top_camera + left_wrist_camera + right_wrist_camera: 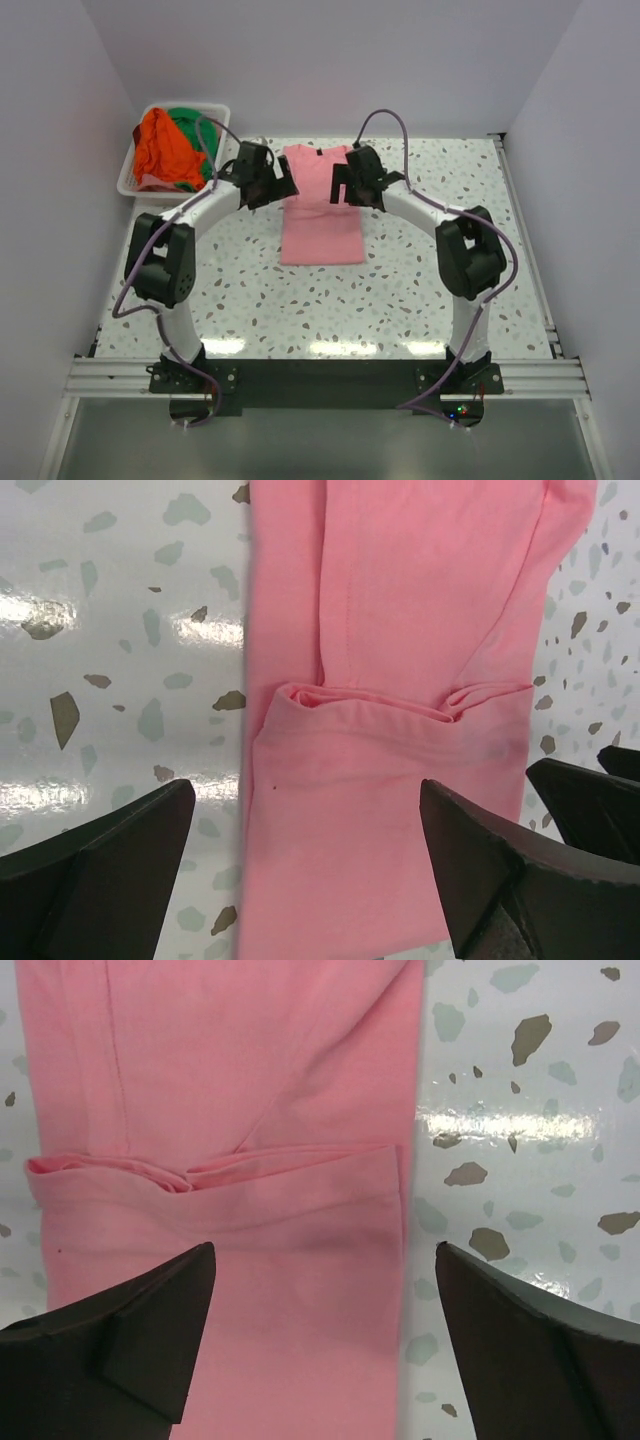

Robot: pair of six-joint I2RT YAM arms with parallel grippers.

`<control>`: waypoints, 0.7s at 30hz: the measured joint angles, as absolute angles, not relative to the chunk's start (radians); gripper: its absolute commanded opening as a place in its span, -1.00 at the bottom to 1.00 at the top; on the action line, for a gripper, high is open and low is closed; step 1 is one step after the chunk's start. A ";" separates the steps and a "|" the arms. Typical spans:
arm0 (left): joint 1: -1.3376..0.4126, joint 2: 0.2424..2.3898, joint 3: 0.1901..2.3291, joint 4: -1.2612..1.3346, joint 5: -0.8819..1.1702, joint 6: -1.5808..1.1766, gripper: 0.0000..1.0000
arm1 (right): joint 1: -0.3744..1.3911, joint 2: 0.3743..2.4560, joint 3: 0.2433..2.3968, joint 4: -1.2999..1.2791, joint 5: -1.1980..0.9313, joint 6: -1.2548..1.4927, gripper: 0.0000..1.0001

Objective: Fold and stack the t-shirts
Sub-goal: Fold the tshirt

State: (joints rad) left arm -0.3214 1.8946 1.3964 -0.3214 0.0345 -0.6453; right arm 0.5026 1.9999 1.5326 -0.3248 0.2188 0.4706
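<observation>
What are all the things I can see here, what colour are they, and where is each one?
pink t-shirt: 1, pink, folded into a long strip, flat on the table, middle towards the far side
orange t-shirt: 1, orange, bunched up in the basket
green t-shirt: 1, green, in the basket beside the orange one
basket: 1, white, far left corner
table: 1, white with grey-brown speckles
left arm: 1, white and black, left side
right arm: 1, white and black, right side
left fingers: 2, black, open over the pink t-shirt
right fingers: 2, black, open over the pink t-shirt
</observation>
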 measured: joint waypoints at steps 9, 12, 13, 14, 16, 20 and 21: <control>-0.321 1.636 1.195 -0.302 0.033 -0.654 1.00 | 0.503 1.813 1.332 -0.305 0.092 0.474 0.97; -0.321 1.560 1.076 -0.276 0.071 -0.664 1.00 | 0.503 1.703 1.212 -0.292 0.051 0.489 0.97; -0.322 1.536 1.021 -0.268 0.084 -0.669 1.00 | 0.503 1.669 1.168 -0.276 0.030 0.496 0.97; -0.323 1.522 0.979 -0.267 0.094 -0.670 1.00 | 0.503 1.637 1.128 -0.268 0.007 0.503 0.97; -0.330 1.509 0.907 -0.263 0.109 -0.674 1.00 | 0.503 1.586 1.048 -0.252 -0.030 0.517 0.97; -0.355 1.509 0.822 -0.258 0.130 -0.683 1.00 | 0.503 1.545 0.931 -0.239 -0.078 0.544 0.97; -0.362 1.509 0.808 -0.251 0.136 -0.688 1.00 | 0.503 1.545 0.913 -0.239 -0.084 0.551 0.97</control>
